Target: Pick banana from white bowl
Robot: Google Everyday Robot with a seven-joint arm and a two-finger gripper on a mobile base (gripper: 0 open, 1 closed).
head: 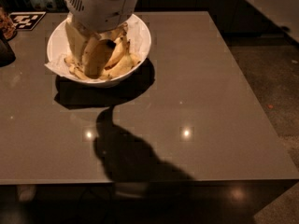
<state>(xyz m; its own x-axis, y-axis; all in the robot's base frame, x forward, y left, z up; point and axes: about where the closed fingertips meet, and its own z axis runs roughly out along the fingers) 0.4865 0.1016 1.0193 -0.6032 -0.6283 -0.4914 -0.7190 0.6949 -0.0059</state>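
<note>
Several bananas (122, 63) are listed as heaped in the white bowl (144, 38), which is set at the far left of the surface (201, 106), presumably for reach from overhead; the end effector (88, 64) is held low inside the bowl among them, and whether it is parted or clamped cannot be told.

Desk (210, 101): grey-brown, glossy top, two small light glints near the front. 
Marker card (27, 20): black-and-white squares, flat at the far left corner. 
Dark rounded object (5, 50): on the desk's left edge, cut off by the frame, kind unclear. 
Floor (271, 78): dark, speckled, to the right.
</note>
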